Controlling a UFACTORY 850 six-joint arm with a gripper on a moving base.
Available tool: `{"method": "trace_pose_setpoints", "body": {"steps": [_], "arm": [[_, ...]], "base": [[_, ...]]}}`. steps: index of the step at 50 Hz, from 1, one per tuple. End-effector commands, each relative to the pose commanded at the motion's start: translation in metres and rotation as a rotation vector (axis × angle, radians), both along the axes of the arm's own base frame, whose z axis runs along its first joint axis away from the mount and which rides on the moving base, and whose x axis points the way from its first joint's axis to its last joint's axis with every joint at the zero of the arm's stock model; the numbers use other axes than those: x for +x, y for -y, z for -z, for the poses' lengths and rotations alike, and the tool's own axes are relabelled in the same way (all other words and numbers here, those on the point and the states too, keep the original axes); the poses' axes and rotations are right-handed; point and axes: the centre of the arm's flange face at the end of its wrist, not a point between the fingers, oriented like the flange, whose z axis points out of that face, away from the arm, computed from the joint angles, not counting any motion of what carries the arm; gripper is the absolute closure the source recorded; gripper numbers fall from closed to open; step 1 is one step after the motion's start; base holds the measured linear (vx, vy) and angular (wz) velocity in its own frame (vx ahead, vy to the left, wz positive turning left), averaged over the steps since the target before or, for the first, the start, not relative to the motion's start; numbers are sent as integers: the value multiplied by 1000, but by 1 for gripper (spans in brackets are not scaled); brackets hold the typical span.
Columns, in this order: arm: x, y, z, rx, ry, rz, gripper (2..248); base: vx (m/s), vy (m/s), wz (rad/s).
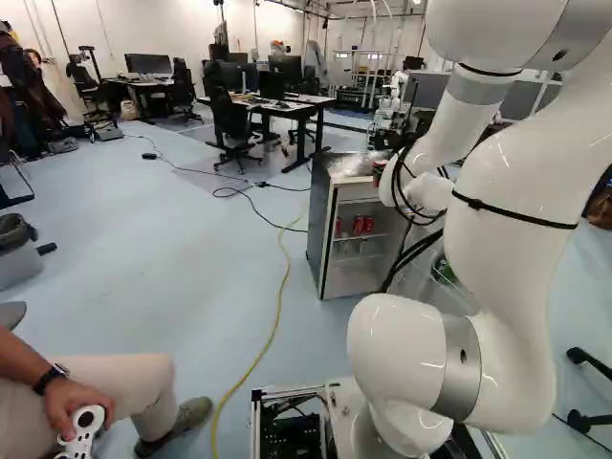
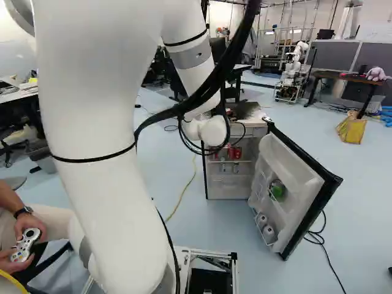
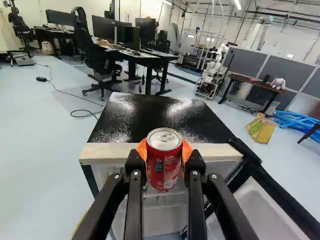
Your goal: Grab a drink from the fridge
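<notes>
In the left base view my gripper (image 1: 382, 169) is partly hidden by the arm, at the height of the fridge top. The wrist view shows the gripper (image 3: 164, 154) shut on a red drink can (image 3: 164, 162), an orange pad on each side. The can is upright, outside the fridge, before its pale upper front edge. The small fridge (image 1: 323, 229) stands open, its door (image 2: 288, 177) swung out to the right in the right base view. More red cans (image 1: 362, 225) stand on an inside shelf. A green item (image 2: 277, 189) sits in the door rack.
A seated person's hand (image 1: 72, 406) holds a controller close at the left. A yellow cable (image 1: 277, 311) runs over the floor to the fridge's left. Desks (image 3: 145, 57) and office chairs stand beyond. Another robot (image 2: 296, 61) is far behind, near a yellow bag (image 2: 351, 130).
</notes>
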Motion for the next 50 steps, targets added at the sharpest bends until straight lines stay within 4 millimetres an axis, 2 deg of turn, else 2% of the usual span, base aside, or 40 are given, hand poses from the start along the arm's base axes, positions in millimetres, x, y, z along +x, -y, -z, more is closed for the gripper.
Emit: {"method": "trace_pose_setpoints", "body": {"steps": [26, 50], "arm": [[29, 4, -21, -25, 8, -12, 163], [58, 8, -18, -29, -13, -22, 163]], "base": [[0, 0, 0], [0, 0, 0]]}}
